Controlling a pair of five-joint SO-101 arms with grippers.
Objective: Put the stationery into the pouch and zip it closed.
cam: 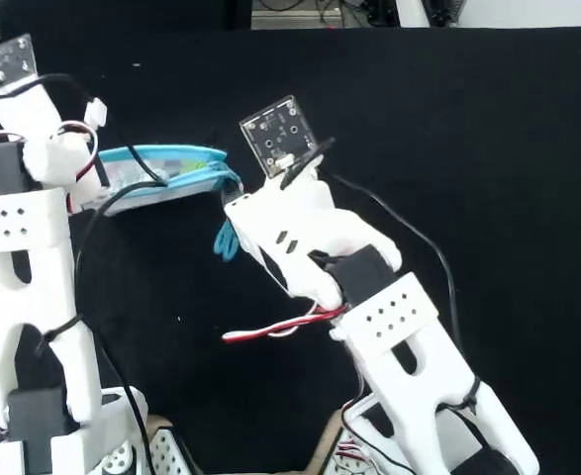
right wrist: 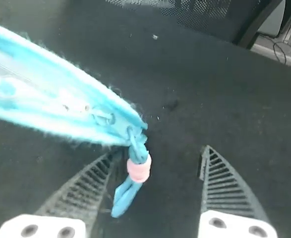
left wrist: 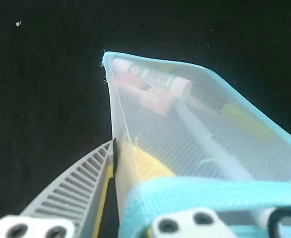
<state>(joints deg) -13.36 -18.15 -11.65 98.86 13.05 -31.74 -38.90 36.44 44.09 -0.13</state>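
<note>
Right gripper (right wrist: pixel 160 150) spread open; pull cord (right wrist: pixel 134 171) hung between jaws, ungripped. Pouch (left wrist: pixel 200 134), stationery (left wrist: pixel 150 84) seen inside, clamped by left gripper (left wrist: pixel 114 153). Zipping judged in hand: cord to be pinched, then drawn.

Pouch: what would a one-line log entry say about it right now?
pouch: held, stationery inside | left pincer: shut on pouch edge | right pincer: open, zip cord between its tips

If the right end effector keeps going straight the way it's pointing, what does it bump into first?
Probably the blue zipper pull, hanging off the pouch just inside the open right end effector; depth is unclear. Past it lies the black table.
</note>
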